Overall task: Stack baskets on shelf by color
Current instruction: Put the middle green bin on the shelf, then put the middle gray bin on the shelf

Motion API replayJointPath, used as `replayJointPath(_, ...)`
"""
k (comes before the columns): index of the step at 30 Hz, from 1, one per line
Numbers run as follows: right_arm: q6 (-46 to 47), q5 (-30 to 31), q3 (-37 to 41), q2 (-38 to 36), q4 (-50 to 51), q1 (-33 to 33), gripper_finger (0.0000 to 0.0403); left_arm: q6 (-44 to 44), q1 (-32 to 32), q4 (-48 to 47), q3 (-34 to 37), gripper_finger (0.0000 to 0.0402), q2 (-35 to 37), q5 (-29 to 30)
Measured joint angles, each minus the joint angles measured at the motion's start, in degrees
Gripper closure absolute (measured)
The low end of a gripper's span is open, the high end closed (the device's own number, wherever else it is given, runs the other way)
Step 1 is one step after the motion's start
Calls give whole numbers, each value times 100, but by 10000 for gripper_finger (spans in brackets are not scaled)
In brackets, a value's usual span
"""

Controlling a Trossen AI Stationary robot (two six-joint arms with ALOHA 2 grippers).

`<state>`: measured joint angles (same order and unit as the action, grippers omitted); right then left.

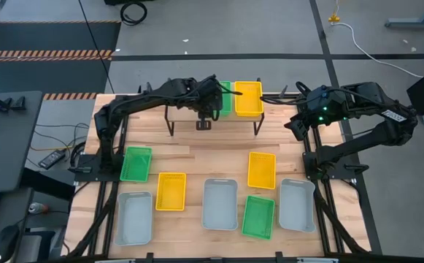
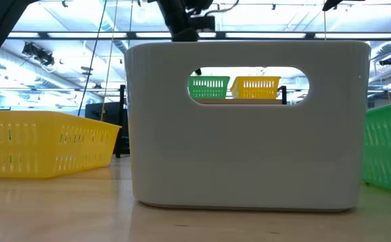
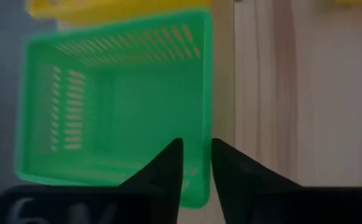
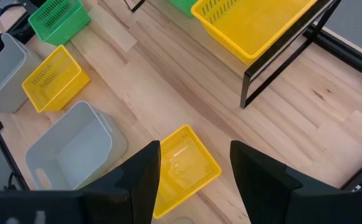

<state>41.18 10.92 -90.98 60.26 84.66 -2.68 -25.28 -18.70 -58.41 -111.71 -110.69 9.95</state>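
Observation:
A green basket (image 1: 225, 97) and a yellow basket (image 1: 248, 98) sit side by side on the shelf (image 1: 233, 117) at the table's far edge. Both also show in the low view, the green basket (image 2: 208, 87) and the yellow basket (image 2: 256, 87), each with its bottom on the plank. My left gripper (image 3: 196, 162) is over the shelf, nearly shut at the green basket's (image 3: 112, 99) corner. My right gripper (image 4: 195, 162) is open. It hovers right of the shelf, high above a yellow basket (image 4: 184, 165) on the table. My left gripper comes from above, pointing down, at the green basket's side wall near one corner (image 3: 199, 180). One finger (image 3: 165, 171) is inside the basket and the other (image 3: 233, 174) outside, with the rim in the narrow gap. The basket stays level on the shelf.
On the table in front of the shelf lie two green baskets (image 1: 136, 164) (image 1: 258, 216), two yellow baskets (image 1: 171, 191) (image 1: 261, 169) and three grey baskets (image 1: 134, 218) (image 1: 220, 204) (image 1: 297, 204). One grey basket (image 2: 249, 121) fills the low view. Bare wood lies between the shelf legs.

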Motion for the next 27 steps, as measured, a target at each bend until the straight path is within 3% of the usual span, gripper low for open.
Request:
replayJointPath(9, -43, -1, 0, -1, 2, 0, 203, 55, 4, -518, -840, 243, 7, 12)
replayJointPath(16, -42, -2, 0, 36, -4, -2, 203, 604, 229, -1329, -1510, 233, 13, -56)
replayJointPath(27, -436, -7, 0, 240, -17, -2, 203, 1632, 1580, -2227, -2121, 237, 4, -392)
